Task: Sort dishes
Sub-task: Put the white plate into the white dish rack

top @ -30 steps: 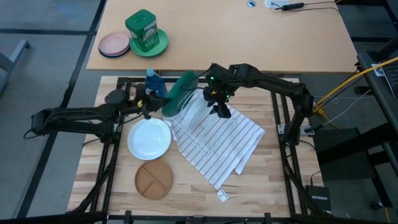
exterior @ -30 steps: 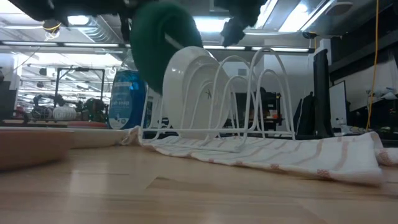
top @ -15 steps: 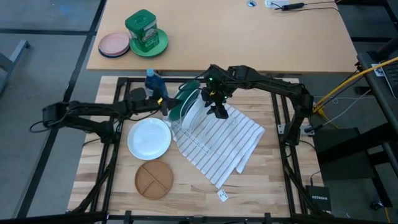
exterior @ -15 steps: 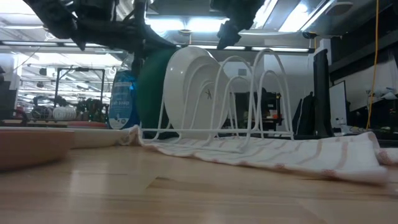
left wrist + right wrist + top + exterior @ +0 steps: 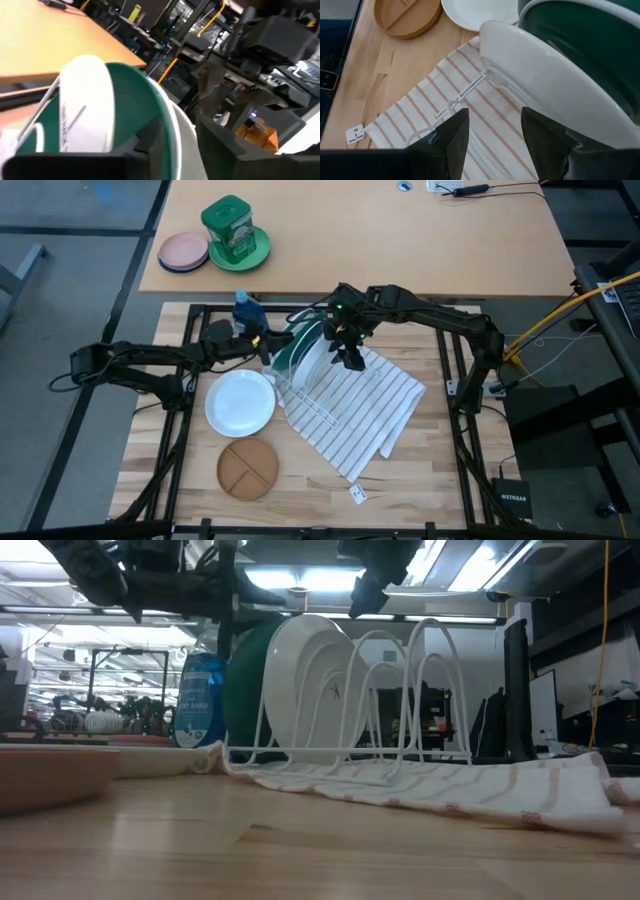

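The dark green plate (image 5: 287, 343) stands on edge in the end slot of the white wire rack (image 5: 318, 385), next to a white plate (image 5: 314, 357) that also stands on its rim in the rack. My left gripper (image 5: 268, 345) is opening on the green plate from the table's left. My right gripper (image 5: 350, 356) hovers open just above the rack and the white plate (image 5: 545, 80), touching nothing. A second white plate (image 5: 240, 402) and the tan divided plate (image 5: 247, 468) lie flat on the table, left of the rack and nearer. My left gripper is letting go of the green plate at its upper rim (image 5: 150, 95), still between the two fingers, one on each face. The fingers come roughly level from the table's left. The plate (image 5: 245, 680) stands near upright with its lower rim down in the rack.
The rack sits on a striped towel (image 5: 355, 415) spread toward the table's right and near side. A blue soap bottle (image 5: 245, 310) stands just beyond my left gripper. On the far desk are a small pink plate (image 5: 183, 252) and a green canister on a pale green plate (image 5: 232, 232).
My left gripper has moved right toward the rack and down, carrying the green plate. The plate was lifted and tilted above the rack's end; it now stands upright in the slot beside the white plate.
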### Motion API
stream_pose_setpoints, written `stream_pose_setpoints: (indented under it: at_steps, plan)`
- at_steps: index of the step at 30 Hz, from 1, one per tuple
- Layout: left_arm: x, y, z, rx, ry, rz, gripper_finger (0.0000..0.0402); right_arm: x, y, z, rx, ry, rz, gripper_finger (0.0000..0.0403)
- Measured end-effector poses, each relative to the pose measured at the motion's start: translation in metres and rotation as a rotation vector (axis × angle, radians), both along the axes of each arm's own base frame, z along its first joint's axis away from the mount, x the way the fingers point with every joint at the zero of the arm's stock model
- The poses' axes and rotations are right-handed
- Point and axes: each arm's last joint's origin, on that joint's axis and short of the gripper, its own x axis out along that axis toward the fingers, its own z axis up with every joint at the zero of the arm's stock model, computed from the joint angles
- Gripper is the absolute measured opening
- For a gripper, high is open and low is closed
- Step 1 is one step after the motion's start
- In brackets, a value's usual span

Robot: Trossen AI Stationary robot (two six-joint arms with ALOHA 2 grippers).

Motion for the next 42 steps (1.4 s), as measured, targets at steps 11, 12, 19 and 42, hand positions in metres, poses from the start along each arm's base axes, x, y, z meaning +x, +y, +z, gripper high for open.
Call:
stream_pose_setpoints:
  at_steps: [11,12,19,42]
  plan:
    - [-0.010,-0.004,0.019,0.102,-0.078,-0.004,0.0148,-0.021,0.007,0.029,0.028,-0.065,-0.066,0.0183]
    - [-0.013,-0.005,0.023,0.124,-0.092,-0.005,0.0148,-0.026,0.009,0.035,0.031,-0.078,-0.069,0.0183]
    - [-0.033,-0.029,0.047,0.309,-0.154,-0.269,0.0137,-0.062,0.051,0.065,0.028,-0.167,0.012,0.0183]
    - [-0.071,-0.124,-0.032,-0.102,0.781,-0.799,0.0131,-0.064,0.173,-0.064,0.094,-0.377,-0.103,0.0183]
